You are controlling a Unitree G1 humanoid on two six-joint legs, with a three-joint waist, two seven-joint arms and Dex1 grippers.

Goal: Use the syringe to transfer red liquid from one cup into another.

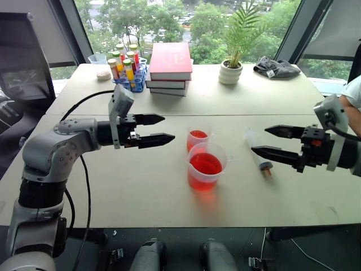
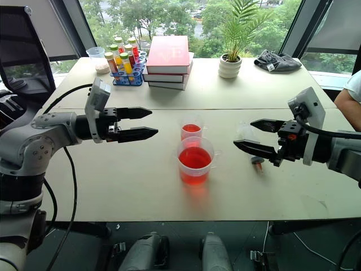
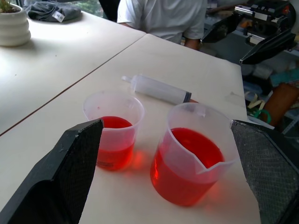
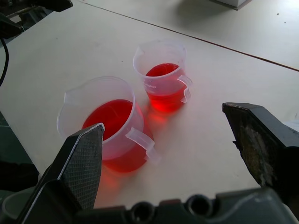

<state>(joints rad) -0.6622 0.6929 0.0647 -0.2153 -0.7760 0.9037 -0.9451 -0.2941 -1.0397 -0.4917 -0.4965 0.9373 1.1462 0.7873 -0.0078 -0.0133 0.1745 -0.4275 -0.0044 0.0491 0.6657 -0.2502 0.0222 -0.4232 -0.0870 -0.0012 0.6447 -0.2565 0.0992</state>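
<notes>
Right now the syringe (image 1: 258,155) lies flat on the table (image 1: 141,192), to the right of both cups and apart from them, its orange plunger end toward the near edge and its nozzle tip pointing far. Just left of it stands the big cup (image 1: 205,167), well filled with red liquid (image 1: 205,164); the small cup (image 1: 197,137) stands close behind it on the far side, also holding some red, at a lower level.

The right gripper (image 1: 272,141) hovers above the syringe with its fingers spread wide, holding nothing. The left gripper (image 1: 158,129) hangs to the left of the cups, fingers likewise spread and empty, pointing toward them.

Nothing is grasped yet, so the step in hand looks like the pickup of the syringe. That calls for the right gripper to sink until its fingers straddle the barrel, then close across it, leaving the plunger free for the left gripper to work.

On the far side sit books (image 1: 170,68), a potted plant (image 1: 231,70) and a rack of tubes (image 1: 127,70).
</notes>
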